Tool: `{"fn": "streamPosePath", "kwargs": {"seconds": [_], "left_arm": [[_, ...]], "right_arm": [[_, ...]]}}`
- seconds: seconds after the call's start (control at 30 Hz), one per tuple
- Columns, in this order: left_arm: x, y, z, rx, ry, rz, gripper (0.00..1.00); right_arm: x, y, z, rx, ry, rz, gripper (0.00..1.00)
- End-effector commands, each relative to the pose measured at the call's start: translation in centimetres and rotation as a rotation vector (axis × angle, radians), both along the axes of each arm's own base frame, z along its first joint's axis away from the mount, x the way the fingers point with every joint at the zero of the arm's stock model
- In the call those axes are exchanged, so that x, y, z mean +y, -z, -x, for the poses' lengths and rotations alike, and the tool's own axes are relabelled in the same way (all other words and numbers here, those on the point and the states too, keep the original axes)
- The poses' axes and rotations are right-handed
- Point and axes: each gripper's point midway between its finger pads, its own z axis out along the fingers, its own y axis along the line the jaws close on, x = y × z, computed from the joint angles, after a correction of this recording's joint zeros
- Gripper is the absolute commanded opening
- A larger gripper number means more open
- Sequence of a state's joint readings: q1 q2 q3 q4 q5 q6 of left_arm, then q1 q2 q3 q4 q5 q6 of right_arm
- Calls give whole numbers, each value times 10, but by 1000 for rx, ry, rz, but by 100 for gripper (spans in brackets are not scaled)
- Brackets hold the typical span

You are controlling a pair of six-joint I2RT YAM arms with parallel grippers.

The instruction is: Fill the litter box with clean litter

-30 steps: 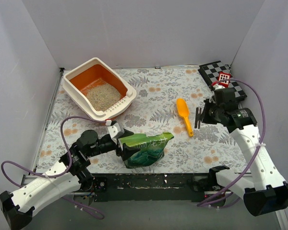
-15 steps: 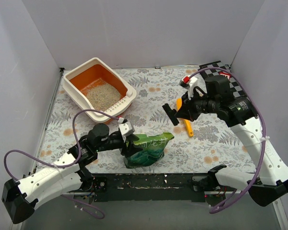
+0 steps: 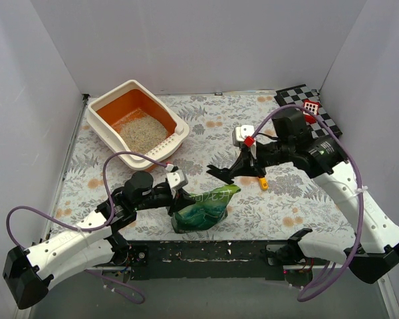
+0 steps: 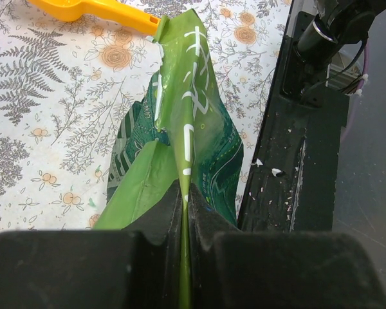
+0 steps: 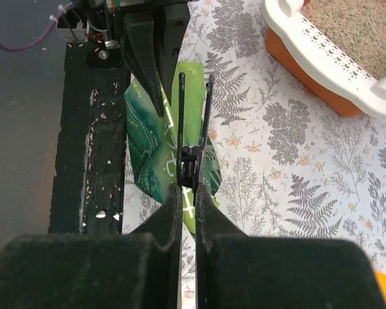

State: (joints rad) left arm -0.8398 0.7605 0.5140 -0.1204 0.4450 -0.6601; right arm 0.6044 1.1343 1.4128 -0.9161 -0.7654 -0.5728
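Though the box (image 3: 110, 139) rests on the surface with litter (image 3: 145, 133) covering only part of its basin, the bag (image 3: 203, 209) stands well apart from the box, nearer the arms. Left fingers (image 4: 156, 222) clench the bag's edge. Right fingers (image 5: 170, 212), farther right of the box, pinch what looks like a black clip (image 5: 192, 161). A lopsided pull could topple the bag, spilling grains short of the box. Its white characters are partly readable.

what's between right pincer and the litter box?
Nothing but bare floral tablecloth between right pincer and litter box; right wrist view shows it, top view agrees.
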Motion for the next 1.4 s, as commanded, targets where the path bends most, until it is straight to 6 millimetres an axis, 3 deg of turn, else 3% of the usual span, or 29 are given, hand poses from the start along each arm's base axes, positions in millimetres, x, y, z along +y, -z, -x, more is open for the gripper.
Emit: {"fn": "streamPosePath", "kwargs": {"seconds": [0.0, 0.4, 0.97, 1.37], "left_arm": [[0, -3, 2, -32, 13, 16, 0], [2, -4, -1, -38, -6, 21, 0], [3, -11, -3, -51, -21, 31, 0], [3, -13, -2, -57, -18, 38, 0]], "right_arm": [[11, 10, 3, -103, -164, -29, 1], [21, 38, 7, -32, -254, 35, 1], [22, 73, 4, 60, -237, 135, 1], [3, 110, 10, 79, -192, 294, 1]]}}
